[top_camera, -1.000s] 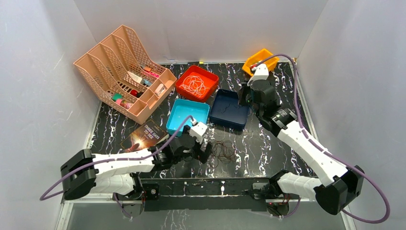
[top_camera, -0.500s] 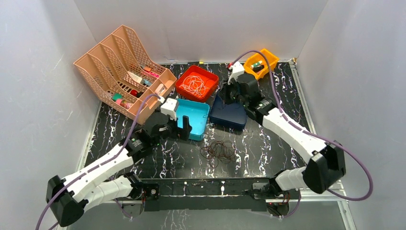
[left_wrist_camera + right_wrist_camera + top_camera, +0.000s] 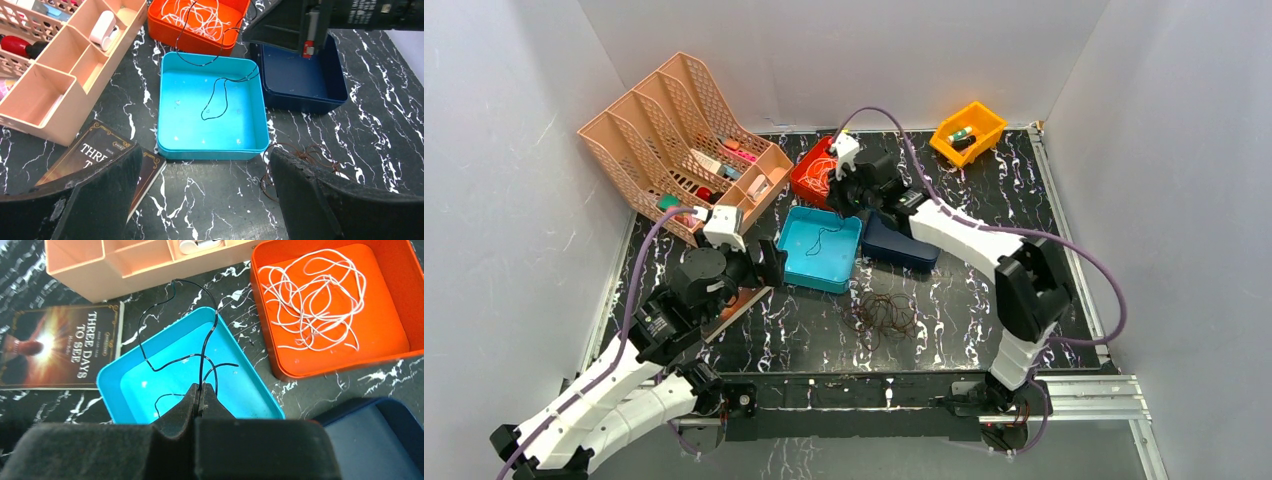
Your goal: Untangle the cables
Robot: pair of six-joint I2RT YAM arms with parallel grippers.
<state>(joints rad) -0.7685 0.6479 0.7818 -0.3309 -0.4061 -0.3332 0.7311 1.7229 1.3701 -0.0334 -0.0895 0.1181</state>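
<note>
My right gripper (image 3: 200,390) is shut on the thin black cable (image 3: 200,355). It holds the cable above the far edge of the teal tray (image 3: 796,262), and the loose end of the black cable (image 3: 220,95) hangs into the tray. The white cable (image 3: 315,300) lies coiled in the orange-red tray (image 3: 809,185). The reddish-brown cable (image 3: 884,315) lies in a loose coil on the table in front of the trays. My left gripper (image 3: 205,200) is open and empty, near the front left of the teal tray.
An empty navy tray (image 3: 904,250) sits right of the teal one. A peach desk organizer (image 3: 674,140) stands at back left. A book (image 3: 65,350) lies left of the teal tray. A yellow bin (image 3: 967,130) sits at the back right.
My right gripper swung left from near the yellow bin to over the orange-red and teal trays. My left gripper pulled back left, away from the reddish-brown cable.
</note>
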